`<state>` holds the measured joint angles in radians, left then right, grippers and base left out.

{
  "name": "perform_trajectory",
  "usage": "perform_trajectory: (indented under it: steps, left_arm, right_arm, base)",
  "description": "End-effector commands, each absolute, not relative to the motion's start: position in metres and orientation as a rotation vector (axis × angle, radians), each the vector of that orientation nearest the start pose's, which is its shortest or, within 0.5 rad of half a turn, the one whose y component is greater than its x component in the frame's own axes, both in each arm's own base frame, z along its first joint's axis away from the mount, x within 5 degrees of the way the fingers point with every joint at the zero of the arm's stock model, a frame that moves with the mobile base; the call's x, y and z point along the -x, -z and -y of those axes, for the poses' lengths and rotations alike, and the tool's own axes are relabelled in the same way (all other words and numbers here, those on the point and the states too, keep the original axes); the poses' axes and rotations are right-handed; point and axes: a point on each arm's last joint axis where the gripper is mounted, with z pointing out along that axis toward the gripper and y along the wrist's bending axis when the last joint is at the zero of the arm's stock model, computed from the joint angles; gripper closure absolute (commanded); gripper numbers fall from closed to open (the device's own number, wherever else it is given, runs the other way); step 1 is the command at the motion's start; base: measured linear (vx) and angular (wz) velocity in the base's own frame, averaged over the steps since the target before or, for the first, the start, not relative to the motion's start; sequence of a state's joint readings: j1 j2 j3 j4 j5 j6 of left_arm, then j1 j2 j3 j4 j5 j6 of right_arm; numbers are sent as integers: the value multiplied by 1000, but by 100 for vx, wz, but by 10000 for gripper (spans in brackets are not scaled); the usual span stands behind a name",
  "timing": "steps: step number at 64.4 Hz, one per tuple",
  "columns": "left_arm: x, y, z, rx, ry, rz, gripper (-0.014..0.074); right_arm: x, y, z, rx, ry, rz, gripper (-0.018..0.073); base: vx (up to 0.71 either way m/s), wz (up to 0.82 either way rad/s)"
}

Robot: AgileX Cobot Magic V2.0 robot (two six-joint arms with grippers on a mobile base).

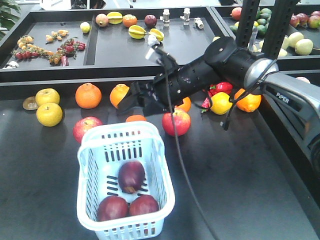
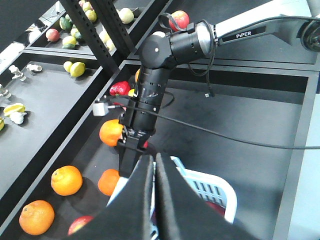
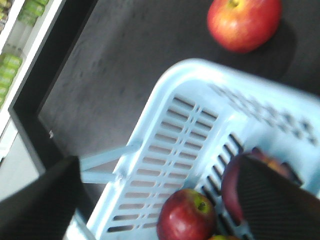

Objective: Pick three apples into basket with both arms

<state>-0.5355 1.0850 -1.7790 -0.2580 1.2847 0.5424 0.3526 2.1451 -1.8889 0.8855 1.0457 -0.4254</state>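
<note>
Spread apart and holding nothing, the jaws of the right gripper [image 1: 131, 97] hang just past the far rim of the basket [image 1: 165, 165] in the front view, at the end of the black right arm [image 1: 220, 67] reaching in from the right. Three dark red apples lie inside the basket: one in the middle [image 1: 131, 176], two side by side at the near end [image 1: 112, 208] [image 1: 144, 205]. Lighter red apples sit on the dark table [image 1: 240, 170] just beyond the basket, one at its far left corner [image 1: 86, 128] and one to its right [image 1: 176, 122], with oranges [image 1: 88, 95] further back.

From the left wrist, the two dark fingers of the left gripper [image 2: 154, 200] fill the near foreground pressed together, nothing between them, above the basket's rim [image 2: 220, 187]. The right arm [image 2: 155, 75] points down towards the basket's far side, oranges [image 2: 66, 180] to the left.

From the right wrist, the right gripper's fingers [image 3: 40, 200] stand wide apart at the lower corners, over the basket's slotted wall [image 3: 170, 150]. One apple [image 3: 186, 216] shows clearly inside; another [image 3: 235, 185] is partly hidden by a finger. A lighter apple [image 3: 244, 22] lies on the table outside.
</note>
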Motion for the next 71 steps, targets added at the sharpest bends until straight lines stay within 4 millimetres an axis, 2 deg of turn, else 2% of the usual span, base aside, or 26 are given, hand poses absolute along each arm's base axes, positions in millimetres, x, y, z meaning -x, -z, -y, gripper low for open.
perform_trajectory:
  steps: [1,7,14,23,28,34,41,49,59,71]
  left_arm:
    - [-107,-552,92,-1082,322,-1657,603]
    - [-107,-552,92,-1083,322,-1658,603]
    - [-107,-552,92,-1083,322,-1658,603]
    - [-107,-552,92,-1083,322,-1658,603]
    - [-107,-552,92,-1083,322,-1658,603]
    - [-107,-552,92,-1083,322,-1658,603]
    - [-107,-552,92,-1083,322,-1657,603]
    - [-107,-552,92,-1083,322,-1658,603]
    - [-107,-552,92,-1083,322,-1658,603]
    - [-107,-552,92,-1082,322,-1657,603]
  right_arm:
    - [-425,-315,-203,535,-1080,-2335,120]
    - [-437,-323,-174,498,-909,-2357,337]
    - [-445,-318,-129,404,-686,-2496,575]
    - [-440,-301,-69,327,-367,-2778,568]
    - [-436,-297,-41,236,-205,-2826,568]
    - [-424,-296,-20,136,-135,-2869,568]
    - [-410,-290,-9,99,-142,-2913,568]
    - [-398,-281,-9,109,-145,-2957,568]
    - [-393,-269,-9,102,-154,-3001,568]
    - [-392,-268,-9,91,-156,-3011,568]
  base:
    - [0,0]
    - [0,0]
    - [0,0]
    - [0,0]
    - [0,0]
    - [0,0]
    - [0,0]
    - [0,0]
    - [0,0]
    - [0,0]
